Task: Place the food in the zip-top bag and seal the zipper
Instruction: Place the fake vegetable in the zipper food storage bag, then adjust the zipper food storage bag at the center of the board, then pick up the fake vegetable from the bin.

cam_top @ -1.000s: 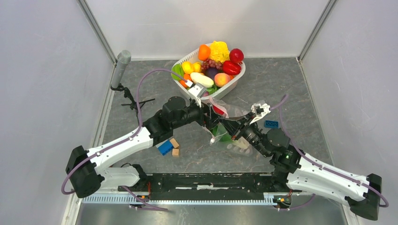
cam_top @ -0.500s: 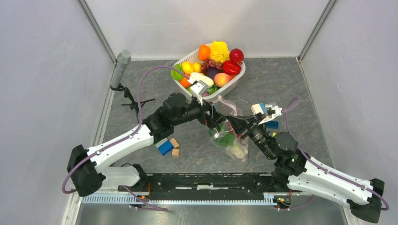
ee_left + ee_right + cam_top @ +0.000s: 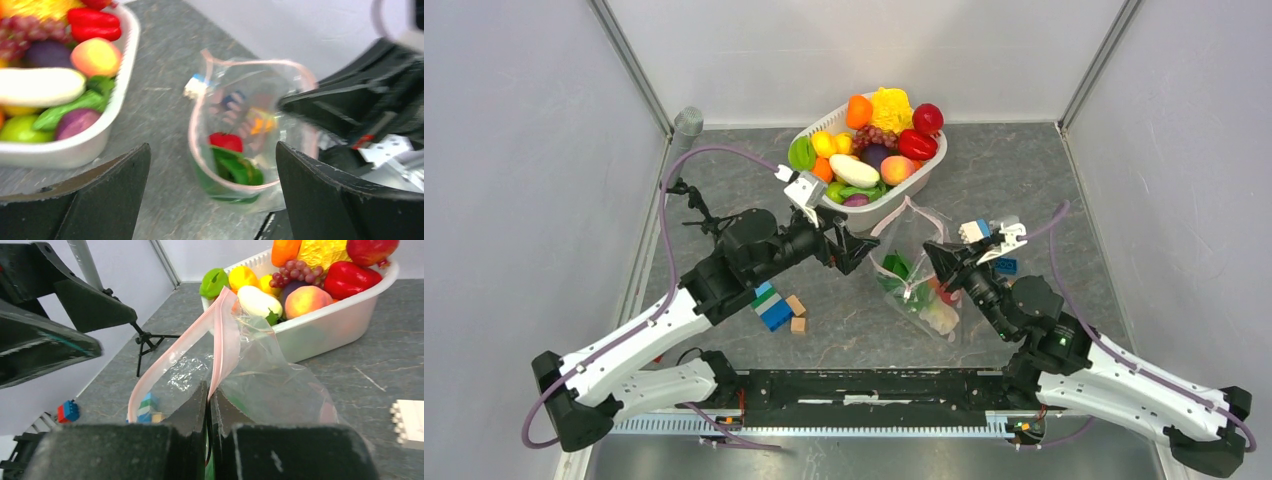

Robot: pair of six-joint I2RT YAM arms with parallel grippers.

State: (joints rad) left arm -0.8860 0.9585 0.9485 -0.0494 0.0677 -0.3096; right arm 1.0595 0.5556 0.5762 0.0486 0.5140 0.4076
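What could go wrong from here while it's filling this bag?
1. The right fingers pinch the pink zipper at a single spot, so the bag could slip free or its mouth could sag shut.
2. The open left fingers hover empty beside the piled basket, close to the bag. Reaching for food, that arm might snag the raised mouth.
3. Food already inside could spill if the bag gets tugged.

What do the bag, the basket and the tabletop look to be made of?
The zip-top bag: thin clear plastic film, glossy; it crinkles, glints and is see-through. The basket: white moulded plastic, smooth and slightly shiny, with slots near the rim; it looks rigid. The tabletop: grey and matt with pale stone-like veins; whether it is stone, laminate or a printed mat cannot be told.
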